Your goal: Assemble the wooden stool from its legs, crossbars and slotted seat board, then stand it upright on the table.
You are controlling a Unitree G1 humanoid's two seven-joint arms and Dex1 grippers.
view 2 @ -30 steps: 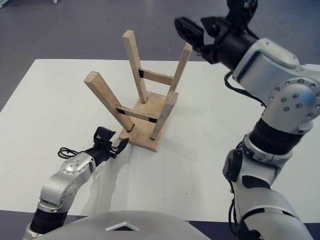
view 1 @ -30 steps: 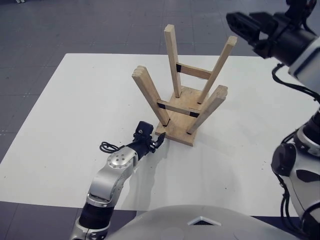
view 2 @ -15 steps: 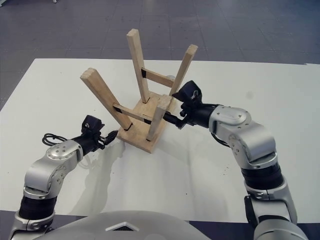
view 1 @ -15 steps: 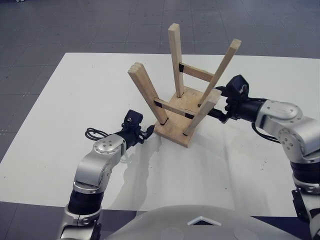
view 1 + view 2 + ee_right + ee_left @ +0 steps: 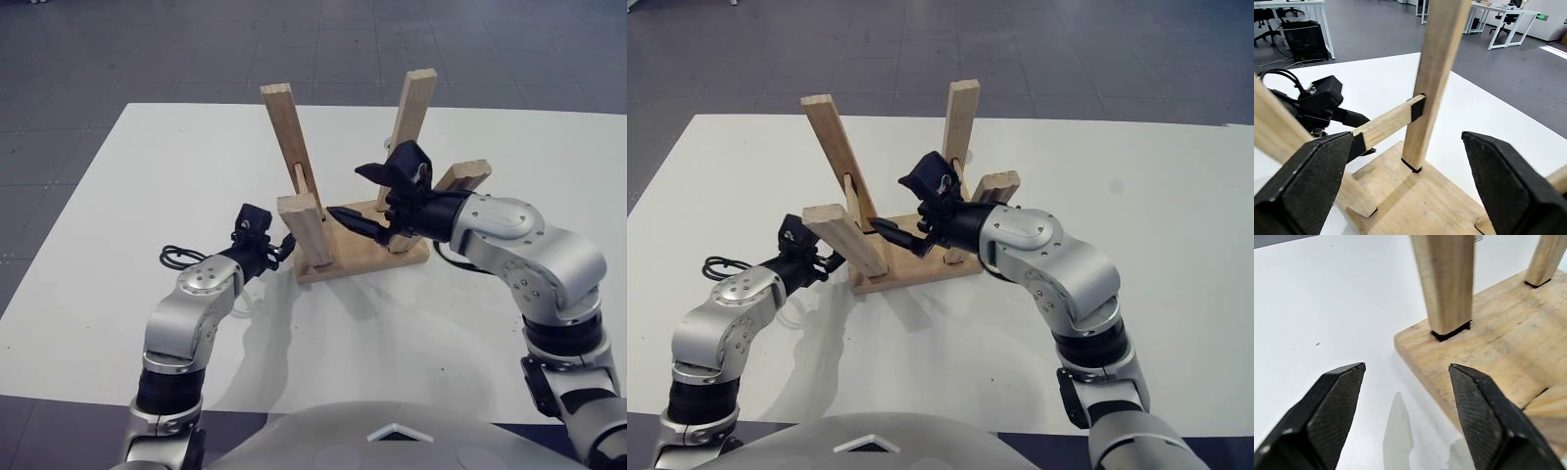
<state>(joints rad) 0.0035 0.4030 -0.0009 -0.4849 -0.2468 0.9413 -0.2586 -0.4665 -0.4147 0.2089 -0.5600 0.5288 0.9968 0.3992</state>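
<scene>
The wooden stool stands upside down on the white table [image 5: 147, 176], its seat board [image 5: 367, 257] flat and its legs [image 5: 291, 137] pointing up, joined by crossbars [image 5: 1391, 120]. My left gripper [image 5: 286, 243] is open at the board's left corner [image 5: 1498, 347], its fingers [image 5: 1334, 396] apart just off the edge beside a leg socket. My right gripper [image 5: 359, 196] is open above the board among the legs. A leg [image 5: 1440, 73] and its crossbar stand beyond its pads [image 5: 1508, 181], with nothing held.
The table runs wide to the left and toward the front edge. Dark floor lies beyond its far edge. Office desks and chairs [image 5: 1298, 29] stand in the room behind.
My right arm came down from high at the right and moved in among the stool's legs. The stool turned on the table. My left gripper stayed by the board's left corner.
</scene>
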